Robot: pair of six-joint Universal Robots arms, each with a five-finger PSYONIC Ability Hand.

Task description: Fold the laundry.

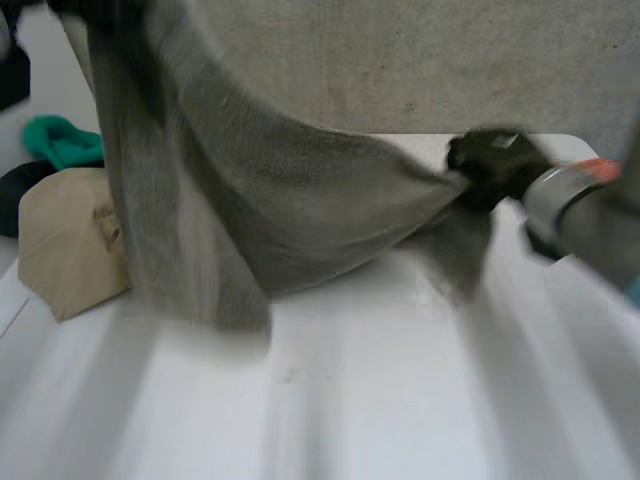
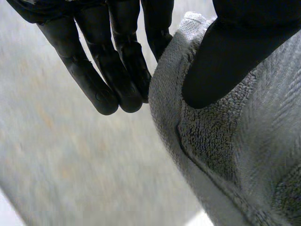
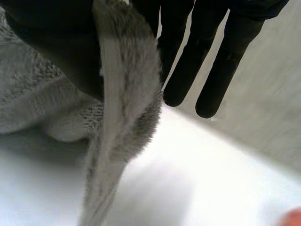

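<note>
Grey towel [image 1: 290,210] hangs spread above the white table [image 1: 400,380], held btw both hands. The left hand [image 2: 101,75] pinches one top corner w/ thumb pressed flat on the pile and the hem running just beside its straight fingertips [image 2: 131,96]; the right hand [image 3: 207,56] nips the opp. edge btw thumb and near-straight fingers [image 3: 181,70], w/ a strip of towel dropping from that pinch toward the table. A beige cloth [image 1: 70,240], a green cloth [image 1: 60,140] and a dark cloth [image 1: 18,190] lie on the table, well apart from the right hand's fingers, on the left arm's side.
</note>
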